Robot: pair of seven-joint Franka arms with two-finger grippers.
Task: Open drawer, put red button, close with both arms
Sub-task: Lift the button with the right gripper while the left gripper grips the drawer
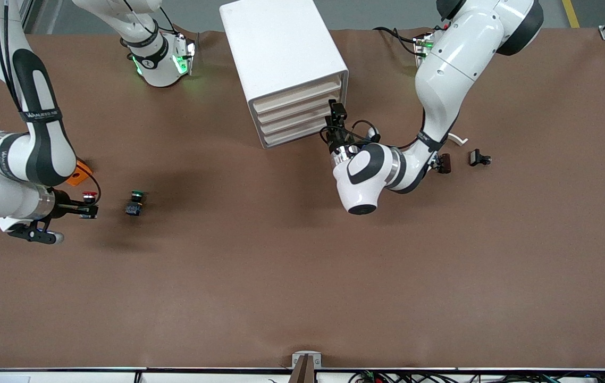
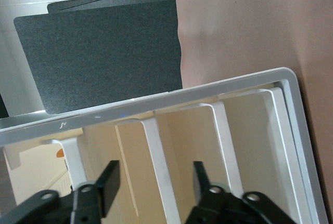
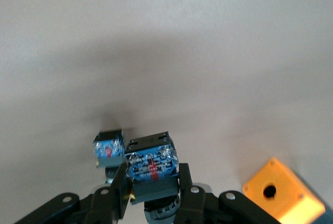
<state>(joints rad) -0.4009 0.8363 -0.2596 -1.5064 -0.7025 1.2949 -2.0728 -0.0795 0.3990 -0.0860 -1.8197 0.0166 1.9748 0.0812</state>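
The white cabinet point(image 1: 281, 53) stands at the table's edge by the robots' bases, with all four cream drawer fronts flush. The drawer point(image 1: 298, 96) is the second from the top. My left gripper point(image 1: 337, 113) is at the fronts' edge toward the left arm's end. In the left wrist view this gripper point(image 2: 154, 182) is open, its fingers point(image 2: 108, 182) straddling a white strip point(image 2: 158, 167) between two cream fronts. My right gripper point(image 1: 89, 208) point(image 3: 152, 178) is shut on the red button point(image 1: 89, 196) point(image 3: 150, 161), lifted over the table at the right arm's end.
A green-capped button point(image 1: 135, 202) point(image 3: 108, 148) lies on the table beside the held one. An orange box point(image 1: 79, 173) point(image 3: 283, 190) sits by the right arm. Two dark small parts point(image 1: 445, 162) point(image 1: 478, 157) and a white piece point(image 1: 459, 139) lie near the left arm.
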